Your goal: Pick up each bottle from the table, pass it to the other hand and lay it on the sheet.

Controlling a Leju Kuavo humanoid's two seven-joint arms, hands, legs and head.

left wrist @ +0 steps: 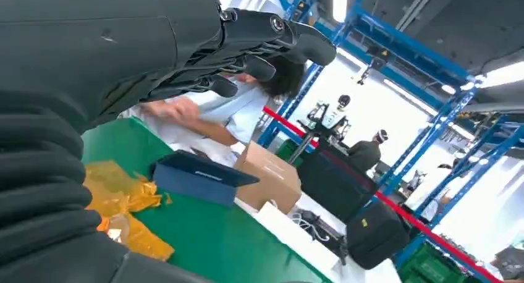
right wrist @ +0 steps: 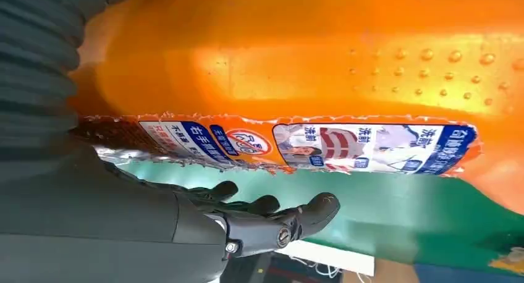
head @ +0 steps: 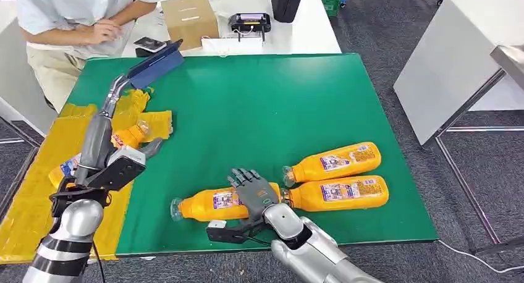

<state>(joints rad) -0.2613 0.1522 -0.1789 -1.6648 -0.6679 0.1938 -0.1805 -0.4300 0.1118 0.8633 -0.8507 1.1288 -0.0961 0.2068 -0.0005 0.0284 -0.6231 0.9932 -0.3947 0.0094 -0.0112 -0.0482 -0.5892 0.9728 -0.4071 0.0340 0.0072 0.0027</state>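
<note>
A person (head: 74,23) sits by a cardboard box (head: 189,18) and perhaps a tablet (head: 154,65).

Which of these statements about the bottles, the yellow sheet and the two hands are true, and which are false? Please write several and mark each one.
1. Three orange bottles lie on the green mat. True: one under the right hand, two more beside it.
2. The right hand is over the bottle nearest the table's front edge. True.
3. The yellow sheet has no bottle on it. False: one orange bottle already lies there.
4. The left hand holds a bottle. False: it holds nothing, fingers apart.
5. All the bottles stand upright. False: each lies on its side.
6. A person sits at the far corner of the table. True.
</note>
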